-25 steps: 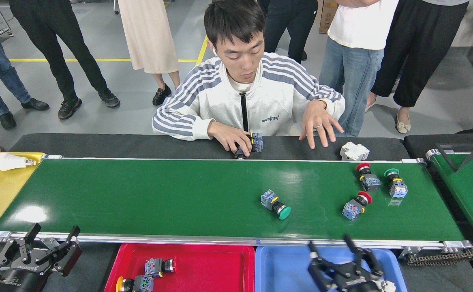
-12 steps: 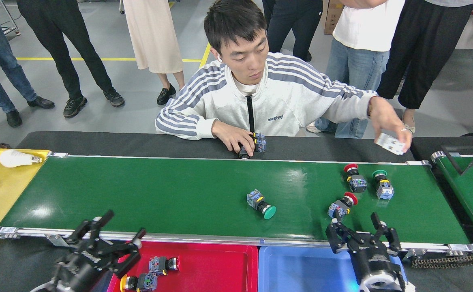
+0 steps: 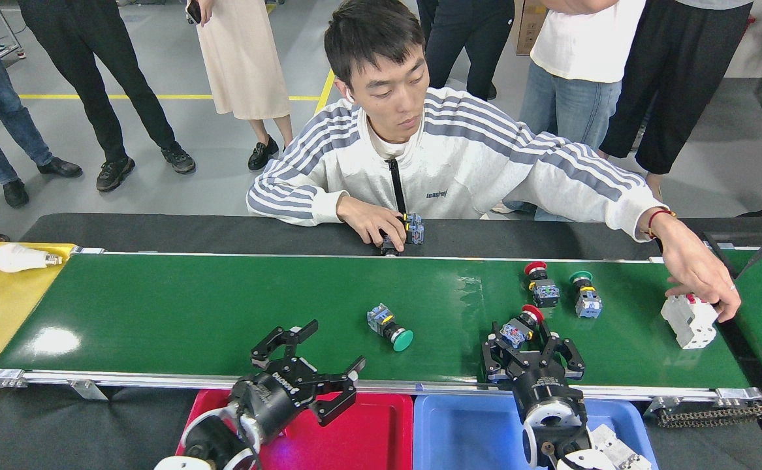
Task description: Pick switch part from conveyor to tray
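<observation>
The green conveyor (image 3: 224, 313) carries several switch parts. A green-capped switch (image 3: 390, 328) lies near the middle. A red-capped switch (image 3: 522, 325) lies just in front of my right gripper (image 3: 529, 346), which is open with its fingers either side of it, not closed on it. Two more switches, one red-capped (image 3: 540, 284) and one green-capped (image 3: 585, 296), stand behind. My left gripper (image 3: 307, 356) is open over the belt's near rail, left of the green-capped switch. The red tray (image 3: 381, 431) and the blue tray (image 3: 459, 431) sit below the near rail.
A person leans over the far side; one hand (image 3: 697, 274) sets a white breaker (image 3: 687, 320) at the belt's right end, the other hand (image 3: 371, 225) holds switches (image 3: 412, 230) on the black edge. A yellow tray (image 3: 2, 307) with a bulb (image 3: 18, 258) is at left. Bystanders stand behind.
Both arms moved inward: the left gripper to the rail, the right gripper up to the red-capped switch. The switches drifted left on the belt. The person's hand carried the white breaker onto the belt's right end.
</observation>
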### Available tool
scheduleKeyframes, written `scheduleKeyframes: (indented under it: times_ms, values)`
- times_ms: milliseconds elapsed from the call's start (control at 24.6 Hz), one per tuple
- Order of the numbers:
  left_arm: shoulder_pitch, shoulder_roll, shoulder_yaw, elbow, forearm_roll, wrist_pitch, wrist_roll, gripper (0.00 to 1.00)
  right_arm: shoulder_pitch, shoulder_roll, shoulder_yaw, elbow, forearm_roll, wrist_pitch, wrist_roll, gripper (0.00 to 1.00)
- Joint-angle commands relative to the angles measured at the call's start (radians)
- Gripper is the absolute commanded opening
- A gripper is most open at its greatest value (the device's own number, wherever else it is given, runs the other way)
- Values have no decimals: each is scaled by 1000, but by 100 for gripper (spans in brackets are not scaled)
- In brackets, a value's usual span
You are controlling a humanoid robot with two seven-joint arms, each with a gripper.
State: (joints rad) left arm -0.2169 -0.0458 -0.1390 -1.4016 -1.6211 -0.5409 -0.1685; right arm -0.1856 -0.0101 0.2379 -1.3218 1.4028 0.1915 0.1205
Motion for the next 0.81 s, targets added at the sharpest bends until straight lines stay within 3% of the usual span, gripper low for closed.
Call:
scheduleKeyframes:
  times_ms: [0, 122, 325, 406, 446, 487, 690, 771]
  values:
    - [-32, -3, 6, 26, -3, 18, 1, 100, -6, -1, 1, -25, -2, -40, -1, 11]
    - [-61, -3, 7, 82, -3, 67, 1, 100, 17, -1, 1, -88, -4, -104, -2, 7]
    - [-85, 3, 21, 142, -3, 79, 1, 100, 158, 12, 24, -292, -25, -419, 4, 5]
    - [-96, 3, 32, 164, -3, 79, 1, 100, 187, 22, 87, -323, -24, -517, 18, 9]
    - [-104, 3, 36, 184, -3, 82, 1, 100, 187, 36, 135, -321, -22, -526, 21, 44]
    - [-119, 3, 36, 204, -3, 87, 1, 100, 187, 58, 182, -317, -16, -518, 22, 100]
    - [-188, 6, 38, 296, 0, 136, 3, 99, 178, 64, 297, -297, -16, -527, 27, 100]
    - [-193, 11, 39, 303, 6, 134, 4, 89, 178, 65, 296, -300, -16, -527, 27, 100]
